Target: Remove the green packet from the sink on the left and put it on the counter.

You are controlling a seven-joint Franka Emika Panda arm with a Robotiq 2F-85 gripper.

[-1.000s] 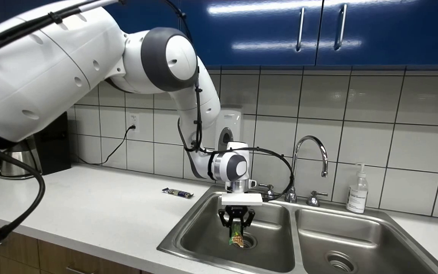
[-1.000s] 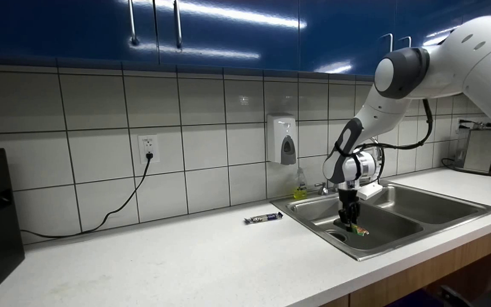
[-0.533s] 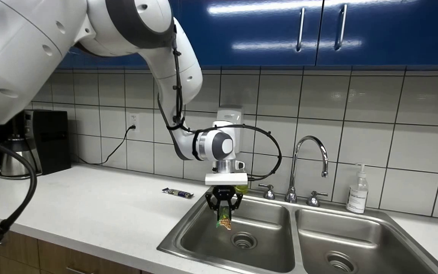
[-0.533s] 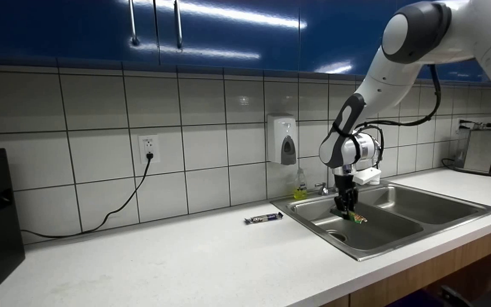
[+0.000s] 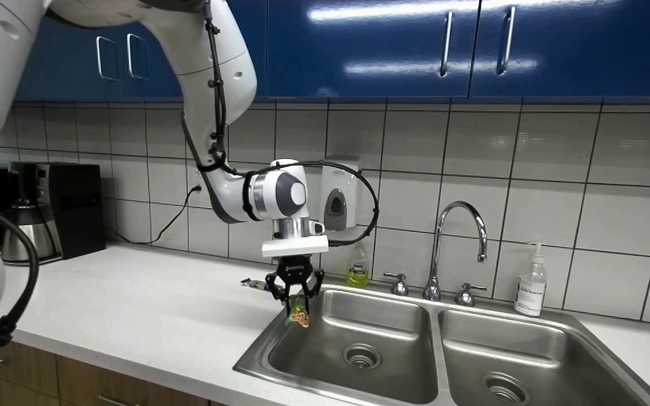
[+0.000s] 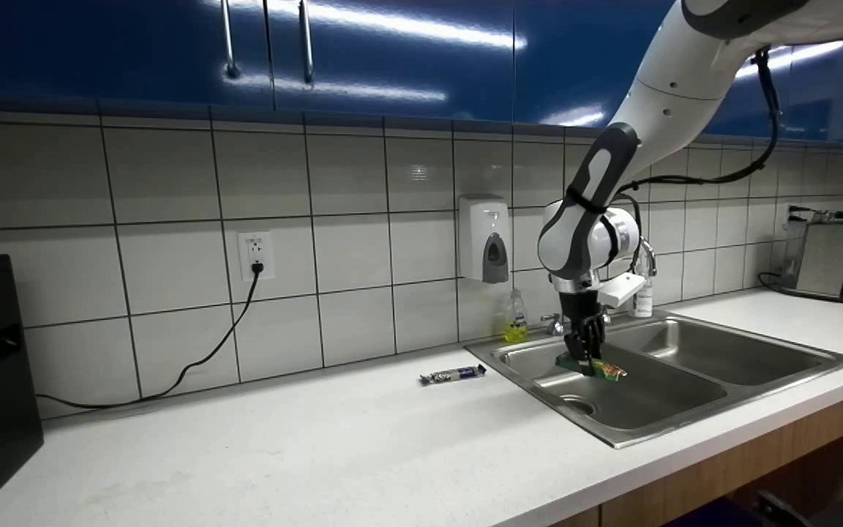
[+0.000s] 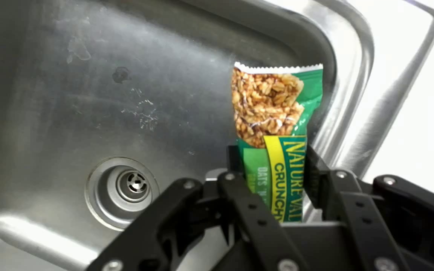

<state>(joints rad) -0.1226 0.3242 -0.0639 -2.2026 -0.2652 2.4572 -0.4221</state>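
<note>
Fingers (image 7: 234,159) pinch the Nature Valley granola-bar pkt (image 7: 275,141) across its width, approx. mid-length; its long axis runs out btwn them, roughly along the side rim (image 5: 258,351) of the L sink basin (image 5: 353,321). Pkt hangs over that basin near said rim, w/ the surface (image 5: 150,310) just beyond, so next move's prob. sideways, high enough to clear.

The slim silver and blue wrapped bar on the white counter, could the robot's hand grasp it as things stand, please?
Probably not yet: the black hand holds the green granola packet, though the way to the bar looks free.
</note>
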